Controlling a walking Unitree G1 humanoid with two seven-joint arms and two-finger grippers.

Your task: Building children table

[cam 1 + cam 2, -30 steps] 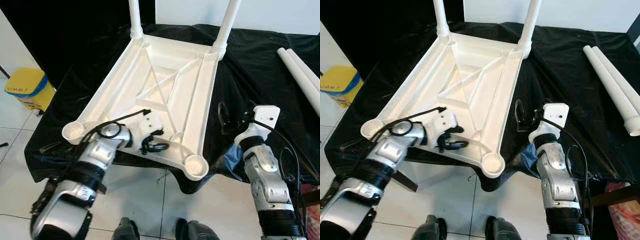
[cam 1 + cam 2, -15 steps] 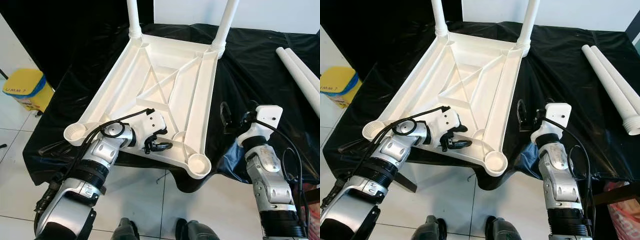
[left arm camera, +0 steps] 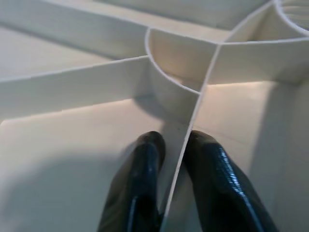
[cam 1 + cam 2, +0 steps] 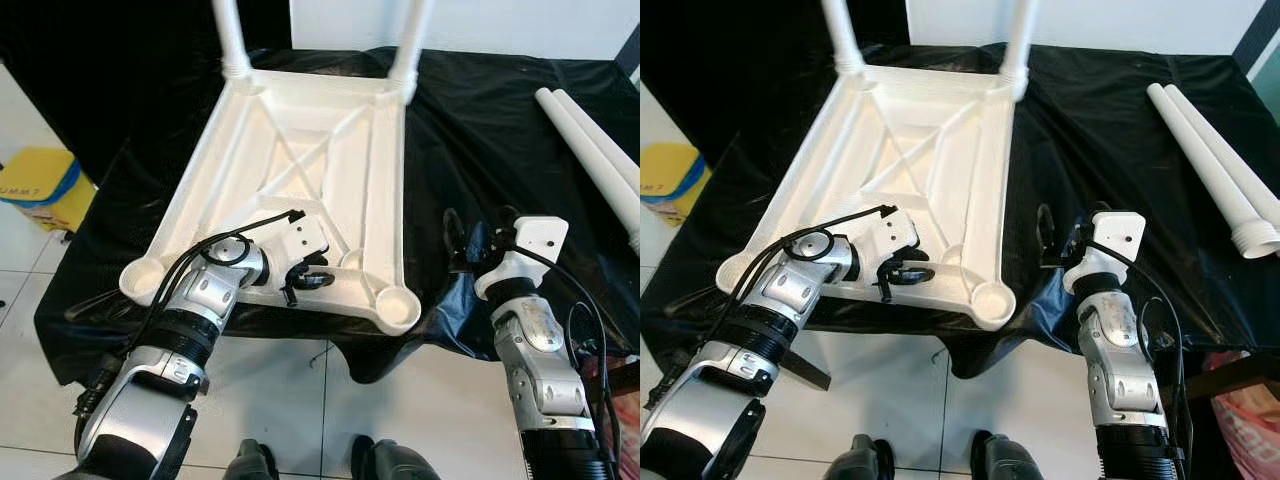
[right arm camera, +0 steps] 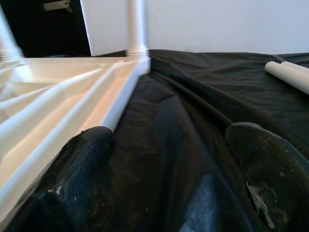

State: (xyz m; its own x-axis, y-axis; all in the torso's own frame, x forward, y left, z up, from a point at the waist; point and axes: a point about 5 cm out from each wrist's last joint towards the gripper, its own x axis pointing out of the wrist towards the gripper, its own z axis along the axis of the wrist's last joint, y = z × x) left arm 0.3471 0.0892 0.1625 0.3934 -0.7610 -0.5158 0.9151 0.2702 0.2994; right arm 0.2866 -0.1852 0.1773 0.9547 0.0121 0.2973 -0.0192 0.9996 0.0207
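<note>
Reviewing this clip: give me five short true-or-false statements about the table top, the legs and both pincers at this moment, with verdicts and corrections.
1. The white table top lies upside down on the black cloth. True.
2. All four legs are fitted. False: two stand at the far corners, and the near right socket and near left socket are empty.
3. The left pincer straddles a thin rib on the underside, one finger on each side. True.
4. The right pincer grips a loose leg. False: it is open over the cloth beside the table top.
5. Two loose legs lie on the cloth at the robot's right. True.
</note>
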